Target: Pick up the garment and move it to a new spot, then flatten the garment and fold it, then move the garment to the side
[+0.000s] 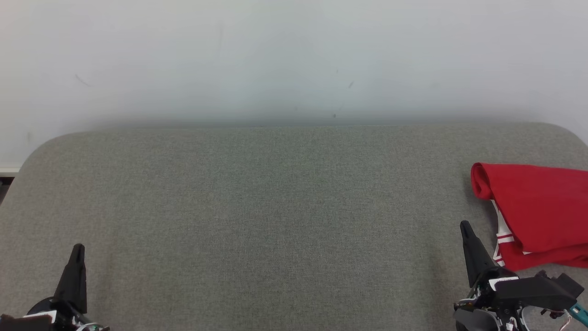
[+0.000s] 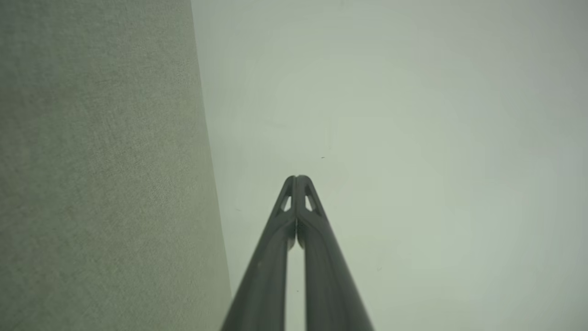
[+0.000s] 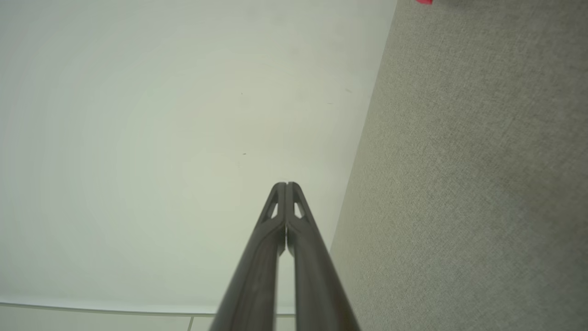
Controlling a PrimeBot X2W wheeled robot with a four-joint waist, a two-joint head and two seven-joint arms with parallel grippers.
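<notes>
The garment (image 1: 537,216) is red with white markings and lies folded at the right edge of the grey fabric surface (image 1: 275,220), cut off by the frame. A sliver of red garment (image 3: 423,2) shows at the top of the right wrist view. My right gripper (image 1: 466,225) is shut with nothing in it, just left of the garment's near corner and apart from it. Its tips meet in the right wrist view (image 3: 285,185). My left gripper (image 1: 78,248) stands at the lower left, shut and empty, tips together in the left wrist view (image 2: 296,177).
A pale wall (image 1: 294,55) rises behind the surface's far edge. The surface has rounded far corners. A strip of floor or skirting (image 1: 8,171) shows at the far left.
</notes>
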